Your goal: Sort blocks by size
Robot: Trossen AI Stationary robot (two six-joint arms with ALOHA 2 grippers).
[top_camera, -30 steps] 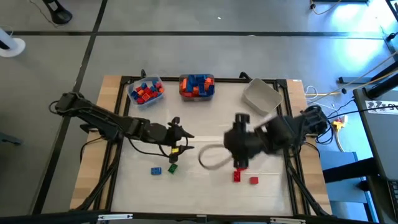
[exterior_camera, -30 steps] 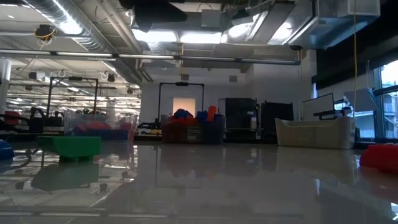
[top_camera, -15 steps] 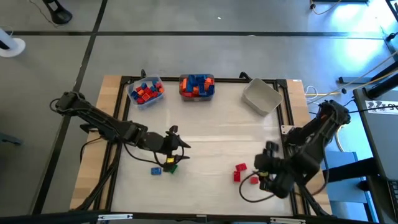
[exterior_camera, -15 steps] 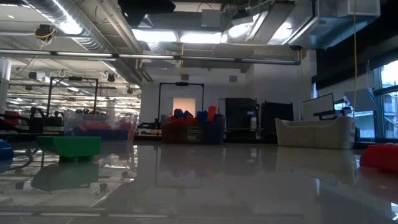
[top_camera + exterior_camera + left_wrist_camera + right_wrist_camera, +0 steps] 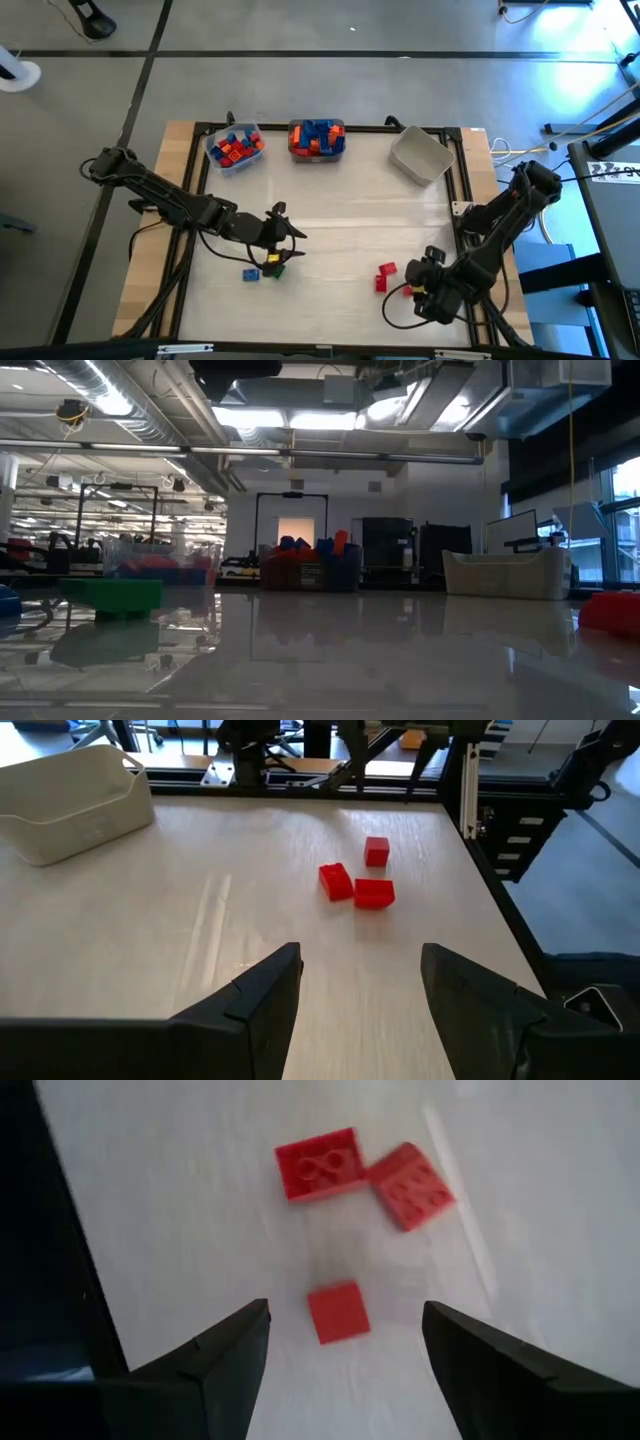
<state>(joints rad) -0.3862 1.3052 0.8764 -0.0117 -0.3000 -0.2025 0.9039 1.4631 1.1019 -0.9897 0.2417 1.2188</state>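
Observation:
My left gripper (image 5: 280,252) is open and empty over the near left of the table, just beside a green block (image 5: 277,268) and a blue block (image 5: 250,274). My right gripper (image 5: 418,284) is open and empty at the near right. It points at three red blocks: a small one (image 5: 338,1312) just ahead of its fingertips and two larger ones (image 5: 320,1163) (image 5: 412,1185) beyond. All blocks lie flat on the table. The red blocks also show far off in the left wrist view (image 5: 355,885).
Two clear bins filled with red, orange and blue blocks (image 5: 235,148) (image 5: 317,138) stand at the far edge, with an empty white bin (image 5: 420,155) to their right. The table's black frame rail (image 5: 465,215) runs beside the right arm. Bare tabletop lies between the arms.
My right arm has swung from the middle of the table toward the near right corner, uncovering the red blocks, and now points at them. My left gripper has gone a little toward the near edge, closer to the green block. The blocks have stayed where they were.

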